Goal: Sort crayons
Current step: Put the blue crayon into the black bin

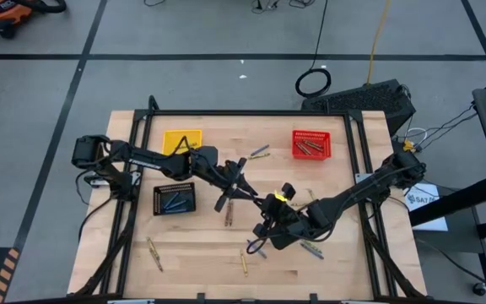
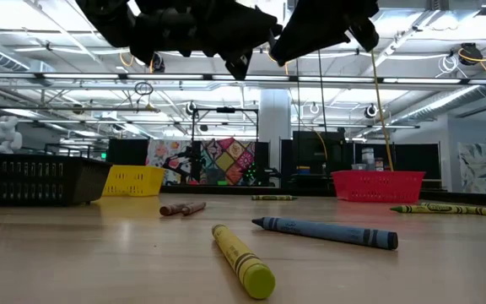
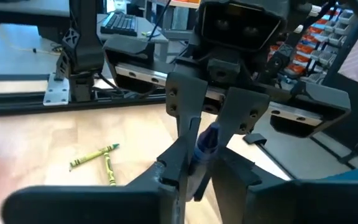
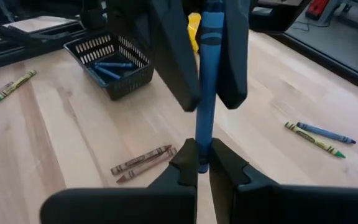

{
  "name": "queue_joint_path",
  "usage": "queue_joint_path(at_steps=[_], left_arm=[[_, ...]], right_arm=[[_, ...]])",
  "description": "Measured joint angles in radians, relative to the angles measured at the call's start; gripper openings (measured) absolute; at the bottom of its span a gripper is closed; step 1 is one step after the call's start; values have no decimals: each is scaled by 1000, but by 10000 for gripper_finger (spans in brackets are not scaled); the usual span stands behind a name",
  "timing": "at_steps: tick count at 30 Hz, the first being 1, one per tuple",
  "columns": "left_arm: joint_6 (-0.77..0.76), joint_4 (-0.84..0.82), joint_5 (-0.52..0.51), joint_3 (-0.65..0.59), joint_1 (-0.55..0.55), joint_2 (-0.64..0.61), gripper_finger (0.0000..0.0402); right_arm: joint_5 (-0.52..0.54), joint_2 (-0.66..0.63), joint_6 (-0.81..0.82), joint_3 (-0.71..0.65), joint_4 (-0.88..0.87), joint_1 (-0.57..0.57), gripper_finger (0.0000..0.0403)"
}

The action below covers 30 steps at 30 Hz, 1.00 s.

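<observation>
One slim blue crayon point(image 4: 208, 74) with a paper wrapper sits clamped in the right end effector, with the left point(image 3: 199, 168) one closing around it.

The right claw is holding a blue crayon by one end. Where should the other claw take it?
Probably the middle of the blue crayon, beyond the right claw, pinched across its thin round shaft from the sides. It sticks straight out of that claw, so this stretch is free, and the left claw is level with it.

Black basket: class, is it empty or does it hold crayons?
Not empty. The black basket holds blue crayons lying on its bottom; the high view shows blue sticks inside too.
</observation>
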Motion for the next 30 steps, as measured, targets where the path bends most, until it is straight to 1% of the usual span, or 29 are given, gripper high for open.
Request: queue_joint_path(at_steps=[5, 6, 12, 15, 17, 21, 25, 30], left_arm=[[21, -4, 1, 0, 1, 0, 16], [21, -5, 1, 0, 1, 0, 12], [25, -12, 1, 0, 1, 0, 17], [24, -24, 1, 0, 0, 0, 17], [24, -32, 1, 0, 0, 0, 17], [24, -46, 1, 0, 0, 0, 17], [25, -75, 2, 1, 14, 0, 18], [25, -150, 1, 0, 58, 0, 18]], right_arm=[[-3, 2, -1, 0, 3, -3, 0], [-3, 2, -1, 0, 3, -3, 0], [-7, 3, 1, 0, 2, -3, 5], [-42, 3, 4, 0, 3, -4, 12], [-47, 3, 3, 0, 3, -4, 19], [-49, 4, -1, 0, 1, -5, 37], [-44, 4, -44, 0, -14, -5, 61], [-21, 4, -56, 0, -93, -16, 88]])
